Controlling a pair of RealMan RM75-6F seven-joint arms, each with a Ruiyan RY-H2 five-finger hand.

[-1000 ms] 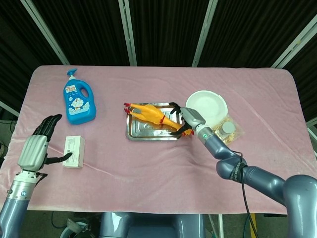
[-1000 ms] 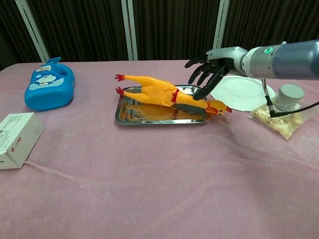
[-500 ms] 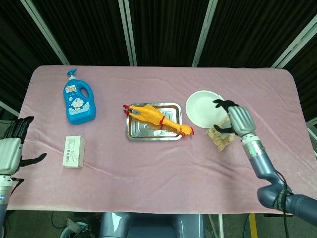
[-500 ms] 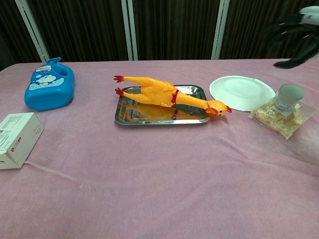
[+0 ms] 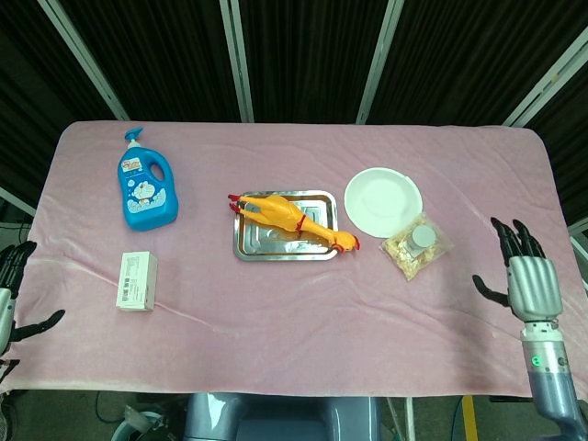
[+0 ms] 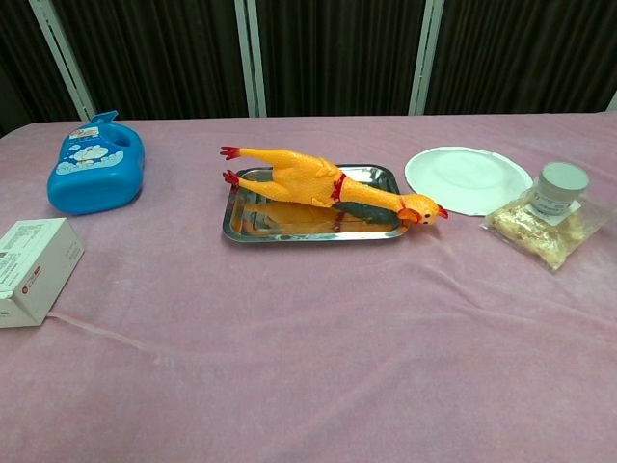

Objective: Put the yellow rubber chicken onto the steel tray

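My left hand (image 5: 11, 303) has pulled back to the table's near-left edge, only partly in frame, holding nothing, the fingers that show spread apart; a second ago it hovered just beside the white box (image 5: 137, 280), which lies untouched near that edge; behind it the blue bottle (image 5: 146, 188) lies on the pink cloth (image 5: 276, 312).

Moving right, the yellow rubber chicken (image 5: 289, 219) lies diagonally across the steel tray (image 5: 255, 246), red feet poking over the far-left rim, head and beak hanging past the near-right corner; it sits as it did a second ago, when my right hand was over its head end, so I judge the placement done and what I'm doing now is clearing away.

Further right, the white plate (image 5: 383, 202) and the bag of snacks (image 5: 416, 248) with its small jar (image 5: 423, 237) rest where they were, no longer covered by my arm.

My right hand (image 5: 522, 276) has pulled back to the near-right edge, empty, fingers splayed and pointing forward.

The head view alone shows both hands; the chest view shows neither, but it lets me see the chicken's body resting on the tray's rims with its reflection in the steel floor below, and the head just beyond the rim above the cloth.
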